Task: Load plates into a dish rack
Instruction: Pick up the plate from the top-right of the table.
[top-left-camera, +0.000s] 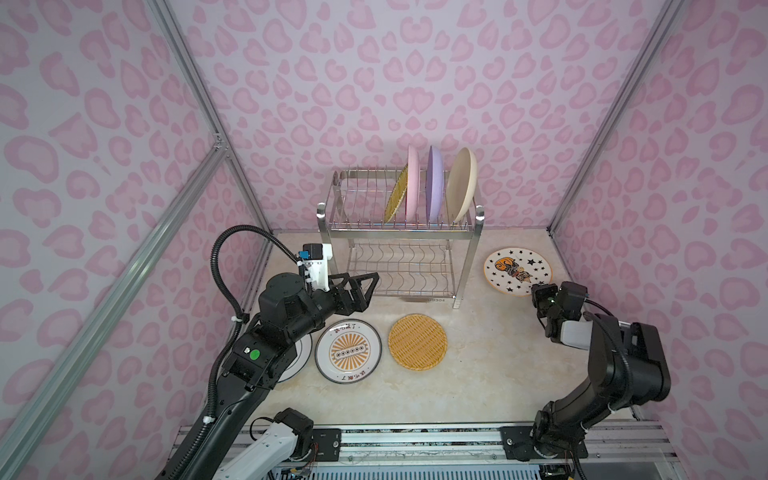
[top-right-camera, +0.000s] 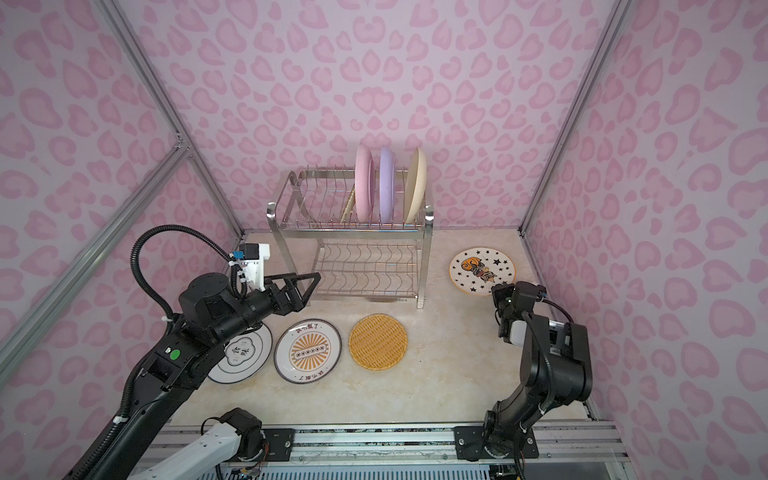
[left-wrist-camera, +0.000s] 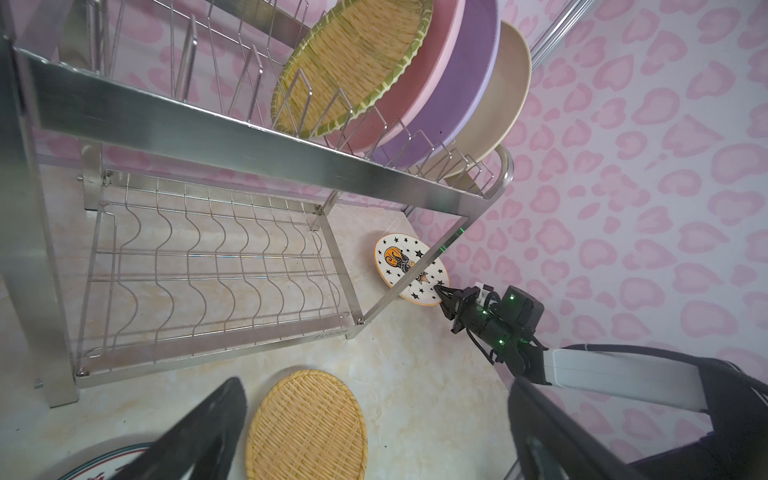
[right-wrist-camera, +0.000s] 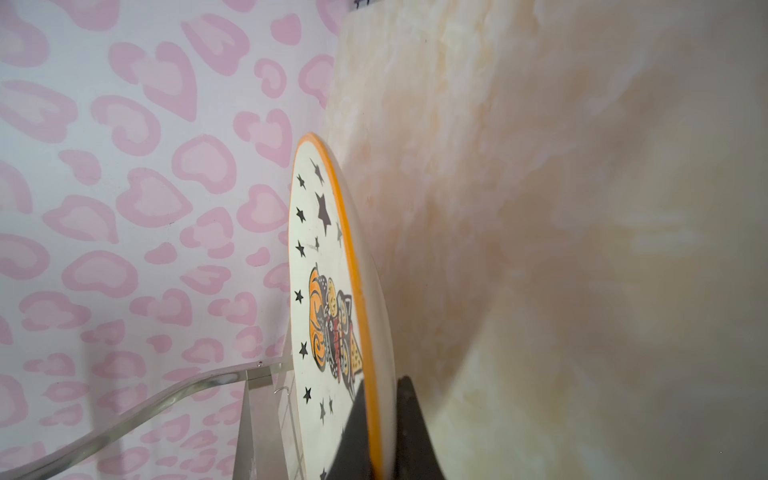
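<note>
The dish rack (top-left-camera: 399, 232) stands at the back of the table. Its top tier holds a yellow woven plate (top-left-camera: 397, 195), a pink plate (top-left-camera: 412, 187), a lilac plate (top-left-camera: 434, 187) and a cream plate (top-left-camera: 461, 187) on edge. On the table lie a second woven plate (top-left-camera: 417, 341), a sunburst plate (top-left-camera: 348, 351) and a dark-rimmed plate (top-right-camera: 243, 353), partly under my left arm. My right gripper (right-wrist-camera: 380, 386) is shut on a star plate's (right-wrist-camera: 328, 291) near rim, up off the table. My left gripper (top-left-camera: 368, 286) hangs open and empty beside the rack's lower tier.
Pink-patterned walls close in the table on three sides; the right wall (top-left-camera: 665, 208) runs close behind the star plate. A metal rail (top-left-camera: 415, 440) with both arm bases borders the front edge. Bare tabletop (top-left-camera: 498, 353) lies between the woven plate and my right arm.
</note>
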